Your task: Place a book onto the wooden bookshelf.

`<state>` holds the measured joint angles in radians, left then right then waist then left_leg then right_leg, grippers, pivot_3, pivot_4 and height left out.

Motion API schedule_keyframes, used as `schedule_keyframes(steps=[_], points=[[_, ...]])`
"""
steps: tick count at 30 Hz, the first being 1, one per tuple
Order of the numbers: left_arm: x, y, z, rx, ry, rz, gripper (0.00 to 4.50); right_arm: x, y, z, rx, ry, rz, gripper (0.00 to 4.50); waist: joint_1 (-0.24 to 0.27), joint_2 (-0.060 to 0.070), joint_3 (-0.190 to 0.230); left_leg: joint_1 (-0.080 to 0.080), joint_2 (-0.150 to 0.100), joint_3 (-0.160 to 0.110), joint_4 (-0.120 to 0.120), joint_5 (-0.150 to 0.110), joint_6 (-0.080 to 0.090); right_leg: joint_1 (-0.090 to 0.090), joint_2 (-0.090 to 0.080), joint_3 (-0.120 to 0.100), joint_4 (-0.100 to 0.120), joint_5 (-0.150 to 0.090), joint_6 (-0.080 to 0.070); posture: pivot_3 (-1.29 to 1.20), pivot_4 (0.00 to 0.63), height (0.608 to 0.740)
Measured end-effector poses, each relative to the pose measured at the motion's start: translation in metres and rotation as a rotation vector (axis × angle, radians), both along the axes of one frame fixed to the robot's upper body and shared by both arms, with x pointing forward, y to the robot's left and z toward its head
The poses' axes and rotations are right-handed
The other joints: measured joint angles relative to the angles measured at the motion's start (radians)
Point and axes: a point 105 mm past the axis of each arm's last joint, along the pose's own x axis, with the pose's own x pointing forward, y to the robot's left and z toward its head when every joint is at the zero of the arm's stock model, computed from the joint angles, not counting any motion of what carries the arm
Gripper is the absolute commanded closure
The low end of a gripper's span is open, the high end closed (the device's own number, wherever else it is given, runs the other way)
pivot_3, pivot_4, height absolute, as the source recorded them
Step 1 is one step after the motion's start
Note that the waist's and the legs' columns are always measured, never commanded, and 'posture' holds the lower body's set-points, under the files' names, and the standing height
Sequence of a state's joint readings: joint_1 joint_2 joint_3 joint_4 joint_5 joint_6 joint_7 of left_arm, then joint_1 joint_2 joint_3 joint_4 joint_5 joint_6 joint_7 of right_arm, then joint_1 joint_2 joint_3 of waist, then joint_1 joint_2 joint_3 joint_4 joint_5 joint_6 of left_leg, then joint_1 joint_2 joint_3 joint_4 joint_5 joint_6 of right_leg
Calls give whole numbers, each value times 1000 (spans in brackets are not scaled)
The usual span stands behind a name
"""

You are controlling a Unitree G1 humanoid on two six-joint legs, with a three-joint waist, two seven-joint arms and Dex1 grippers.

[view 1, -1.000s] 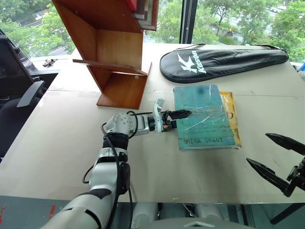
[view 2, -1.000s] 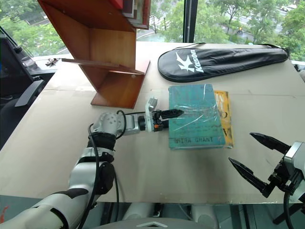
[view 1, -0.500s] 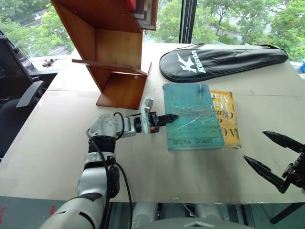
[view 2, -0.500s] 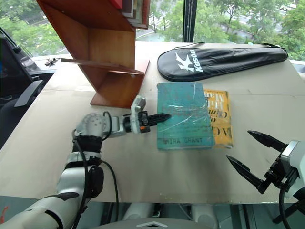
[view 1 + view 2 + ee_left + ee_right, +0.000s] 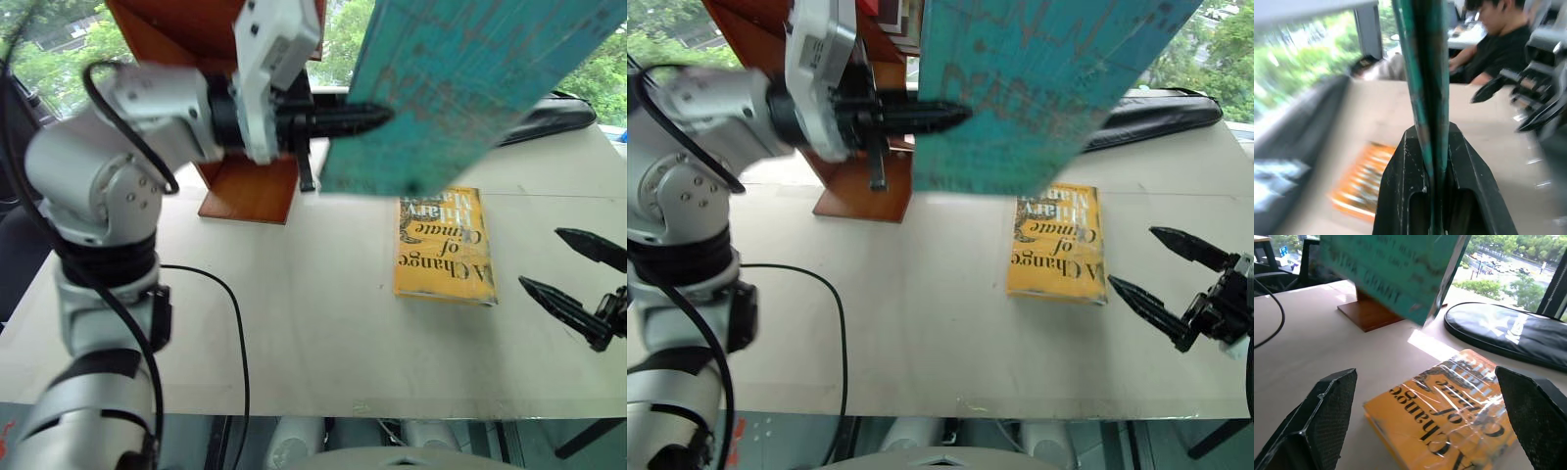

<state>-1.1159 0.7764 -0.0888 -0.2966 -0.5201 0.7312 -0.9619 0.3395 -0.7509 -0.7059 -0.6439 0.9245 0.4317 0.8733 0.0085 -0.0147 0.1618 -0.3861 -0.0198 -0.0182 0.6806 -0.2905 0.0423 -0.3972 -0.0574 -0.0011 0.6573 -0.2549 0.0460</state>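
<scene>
The wooden bookshelf [image 5: 245, 117] stands in the upper left of the head view, partly hidden behind the left arm, its reddish base resting on the table [image 5: 294, 323]. The book [image 5: 460, 78] is off the table and held in the air across the upper middle and upper right of the frame, tilted so its teal cover faces the camera (the "MIRA GRANT" lettering reads in the right wrist view). So the pickup looks done; what remains, as I judge it, is carrying the book over to a shelf board, setting it there and letting go.

A black racket bag [image 5: 549, 113] lies along the far table edge, mostly covered by the lifted book. The yellow-orange book [image 5: 443, 245] lies flat on the table at centre right, under and apart from the teal one.

The left gripper [image 5: 377, 116] is clamped on the book's left edge, and the left wrist view shows the thin teal edge pinched between the two black fingers [image 5: 1400, 186]. The right gripper [image 5: 578, 279], at the lower right, stands wide apart and holds nothing, just beside the yellow-orange book without touching it.
</scene>
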Motion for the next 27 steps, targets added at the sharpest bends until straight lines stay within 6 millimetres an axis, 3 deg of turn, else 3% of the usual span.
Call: schedule_keyframes(steps=[1,2,4,8,12,17,27], points=[[7,11,13,95,-168,90,4412,3,-3,1,1,-2,3,0,-1,2,1,2,0,2,-4,0,0,0,1,3,-1,0,0,0,150,740],[10,16,18,132,-228,121,4412,5,-3,0,4,0,9,0,-1,3,1,3,0,3,-5,0,0,0,1,4,-1,0,0,0,150,740],[24,51,27,345,-401,280,4412,12,-1,0,13,-7,34,0,-4,3,1,5,1,6,-8,0,1,0,3,8,-1,0,0,0,150,740],[49,111,26,567,-426,510,4412,22,3,4,22,-39,66,0,-8,2,3,2,1,7,-7,-2,5,-4,7,8,-1,-1,2,0,150,740],[59,149,14,720,-361,659,4412,28,12,16,31,-98,109,0,-6,1,3,-6,0,7,1,-2,5,-9,7,3,2,-2,4,0,150,740],[63,152,-26,782,-223,639,4412,27,25,40,102,-191,184,0,-3,0,4,-12,0,6,5,-3,5,-12,4,2,4,-2,5,0,150,740],[74,148,-35,794,-262,608,4412,34,45,60,167,-272,244,0,7,3,2,-9,0,6,7,-3,7,-12,4,2,10,-2,5,0,150,740]])
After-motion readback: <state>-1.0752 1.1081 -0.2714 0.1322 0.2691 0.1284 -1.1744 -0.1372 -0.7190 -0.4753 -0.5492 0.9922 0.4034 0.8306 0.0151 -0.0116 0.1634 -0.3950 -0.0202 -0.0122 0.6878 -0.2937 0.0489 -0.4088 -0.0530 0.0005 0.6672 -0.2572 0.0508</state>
